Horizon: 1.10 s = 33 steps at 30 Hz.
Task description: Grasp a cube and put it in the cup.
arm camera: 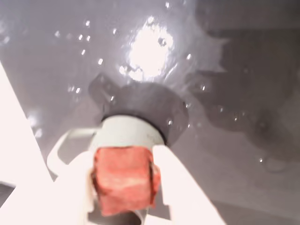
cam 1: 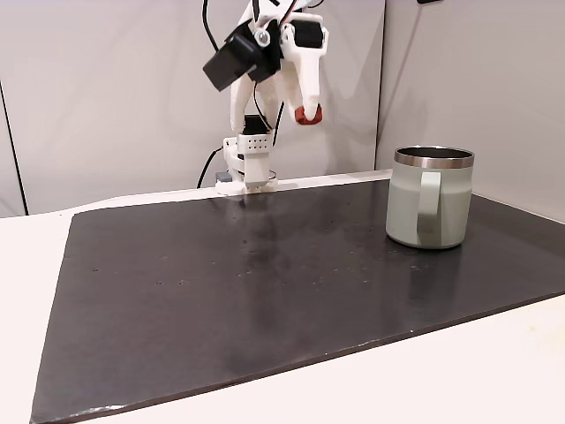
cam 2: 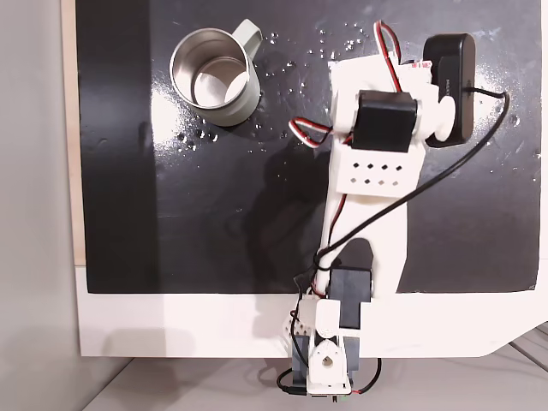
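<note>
My gripper [arm camera: 125,190] is shut on the cube [arm camera: 123,180], a small red-orange block pinched between the white fingers [arm camera: 176,185]. In a fixed view the gripper [cam 1: 307,113] hangs high above the mat's far side with the cube [cam 1: 308,116] at its tip. The cup [cam 1: 430,199], a pale mint-green mug with a steel rim, stands upright on the mat to the right of and well below the gripper. The wrist view shows the cup [arm camera: 131,133] just beyond the cube, its handle to the left. From above, the cup [cam 2: 240,103] is left of the arm [cam 2: 381,163].
A black mat [cam 1: 221,283] covers most of the white table [cam 1: 494,371]. The arm's base [cam 1: 247,163] sits at the mat's far edge, near a pale wall. A black wrist camera [cam 2: 449,77] and its cable stick out from the arm. Glare spots mark the mat [arm camera: 150,49].
</note>
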Each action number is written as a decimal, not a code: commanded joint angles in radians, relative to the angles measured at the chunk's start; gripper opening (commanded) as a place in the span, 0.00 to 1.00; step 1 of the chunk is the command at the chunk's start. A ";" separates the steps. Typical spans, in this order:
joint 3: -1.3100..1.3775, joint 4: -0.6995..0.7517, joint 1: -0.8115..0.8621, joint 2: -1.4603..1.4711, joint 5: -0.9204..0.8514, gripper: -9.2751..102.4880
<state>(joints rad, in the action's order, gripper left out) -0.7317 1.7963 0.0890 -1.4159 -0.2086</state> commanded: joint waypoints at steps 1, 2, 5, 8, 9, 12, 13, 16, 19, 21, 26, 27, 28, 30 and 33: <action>-0.002 0.003 -0.008 -0.097 0.008 0.16; 0.002 0.003 -0.011 -0.094 0.009 0.16; 0.040 0.003 -0.029 -0.061 0.018 0.16; 0.121 0.003 -0.060 -0.002 0.032 0.16; 0.153 0.003 -0.074 0.021 0.043 0.16; 0.244 0.003 -0.126 0.080 0.066 0.16; 0.267 0.003 -0.147 0.092 0.075 0.16; 0.311 0.003 -0.222 0.120 0.112 0.16; 0.356 0.003 -0.296 0.150 0.158 0.16; 0.374 -0.006 -0.345 0.166 0.169 0.16; 0.405 -0.029 -0.433 0.215 0.166 0.16; 0.411 -0.029 -0.443 0.230 0.164 0.16; 0.416 -0.029 -0.453 0.244 0.161 0.16; 0.422 -0.029 -0.459 0.267 0.160 0.16; 0.428 -0.031 -0.453 0.296 0.160 0.15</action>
<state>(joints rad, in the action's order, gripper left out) -0.3636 1.7886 -0.3620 -1.1167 -0.0445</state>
